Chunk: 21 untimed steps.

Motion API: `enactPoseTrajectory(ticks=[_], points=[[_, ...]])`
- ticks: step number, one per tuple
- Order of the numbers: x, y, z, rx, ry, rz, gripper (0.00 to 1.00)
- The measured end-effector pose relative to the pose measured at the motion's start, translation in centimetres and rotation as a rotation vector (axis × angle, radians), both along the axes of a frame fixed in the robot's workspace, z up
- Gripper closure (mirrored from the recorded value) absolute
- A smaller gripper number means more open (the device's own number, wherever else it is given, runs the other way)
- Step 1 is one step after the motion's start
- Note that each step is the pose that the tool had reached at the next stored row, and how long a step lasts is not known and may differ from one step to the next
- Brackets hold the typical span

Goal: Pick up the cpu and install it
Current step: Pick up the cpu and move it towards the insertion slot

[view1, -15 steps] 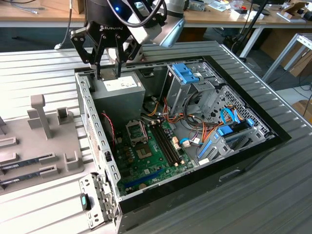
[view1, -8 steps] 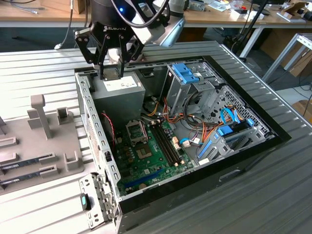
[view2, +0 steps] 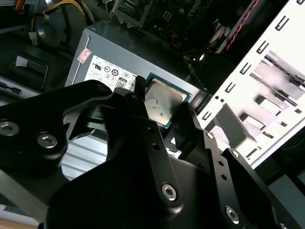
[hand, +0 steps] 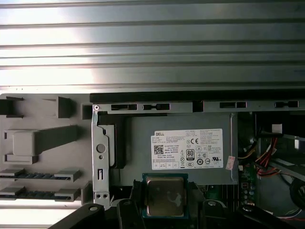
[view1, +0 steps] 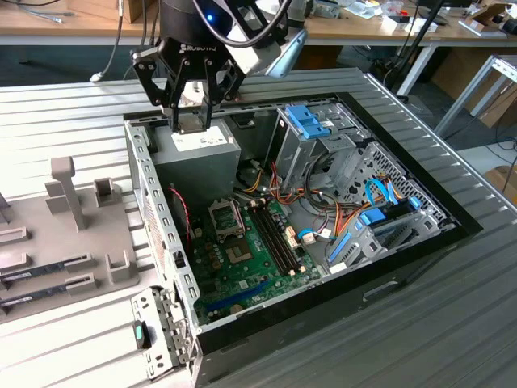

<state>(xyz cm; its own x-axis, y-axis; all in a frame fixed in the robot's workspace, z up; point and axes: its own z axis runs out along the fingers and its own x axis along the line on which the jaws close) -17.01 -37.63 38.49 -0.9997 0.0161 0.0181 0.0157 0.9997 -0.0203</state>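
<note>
A ribbed metal table (view1: 73, 113) carries an open computer case (view1: 452, 222), lying on its side with its inside facing up. Just beside it, on the exterior view's left, lies one grey fixture tray (view1: 48, 234) with two memory sticks (hand: 40, 175) in its holders.

The arm (view1: 202, 20) comes down from above and its gripper (view1: 191, 121) points straight down over the case's far corner on the exterior view's left. It hangs close over the single grey power supply (view1: 198, 158). Whether anything touches that box cannot be told.

The two fingers (view2: 139, 88) are clamped on opposite edges of the cpu (hand: 165, 195). The chip is held flat, with its silver plate turned toward the wrist and its green rim showing in both wrist views.

The silver side wall (view1: 149, 202) of the case runs just beside the gripper. The green motherboard (view1: 242, 259) lies low in the case, and its one socket (view1: 225, 218) sits well apart from the held chip. Above the board the space is open. A drive cage (view1: 311, 121) with a blue latch and a bundle of coloured cables (view1: 323, 214) crowd the side toward the exterior view's right.
</note>
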Motion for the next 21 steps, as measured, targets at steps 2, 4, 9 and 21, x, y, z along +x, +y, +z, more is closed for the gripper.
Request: enactPoseTrajectory(ticks=[2, 4, 9, 21], points=[[0.13, -0.01, -0.05, 0.0002, -0.0002, 0.0, 0.53], [0.16, -0.09, -0.06, -0.0002, 0.0001, 0.0, 0.53], [0.3, -0.43, -0.19, -0.0001, 0.0001, 0.0, 0.53], [1.36, -0.63, -0.53, 0.0, 0.0, 0.0, 0.53]])
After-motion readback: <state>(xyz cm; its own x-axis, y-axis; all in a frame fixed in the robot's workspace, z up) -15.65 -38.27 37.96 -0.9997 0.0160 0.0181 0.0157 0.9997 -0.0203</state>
